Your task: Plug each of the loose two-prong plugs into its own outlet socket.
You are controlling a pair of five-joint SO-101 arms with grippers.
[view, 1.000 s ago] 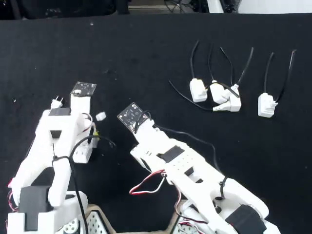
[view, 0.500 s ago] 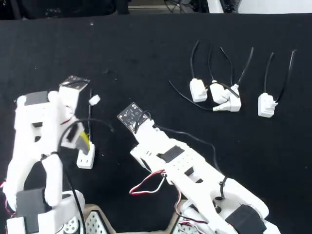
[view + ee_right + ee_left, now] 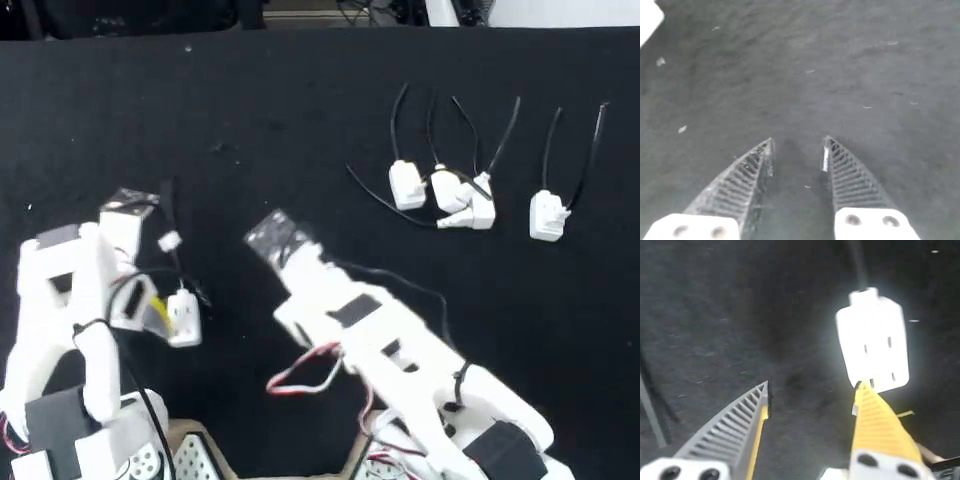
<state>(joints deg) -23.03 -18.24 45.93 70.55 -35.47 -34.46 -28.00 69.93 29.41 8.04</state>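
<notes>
A white outlet block [image 3: 184, 316] lies at the front left, with its slots facing up [image 3: 872, 347]. My left gripper [image 3: 152, 308] is open just beside it, and the yellow finger [image 3: 875, 425] touches the block's end. A small white tag on the block's black cord lies just behind the block. Several more white plugs and blocks with black cords lie at the back right [image 3: 405, 185], [image 3: 545, 216]. My right gripper [image 3: 264, 230] hangs open over bare black cloth at the middle [image 3: 798, 147], with nothing between its fingers.
The table is covered with black cloth [image 3: 300, 100]. The right arm's white body [image 3: 400, 350] stretches from the front edge to the middle. A white object [image 3: 647, 17] shows at a corner of the right wrist view.
My left arm has swung leftwards and toward the front. The small tag and the block's cord shifted left with it, and the outlet block slid slightly. The right arm barely moved.
</notes>
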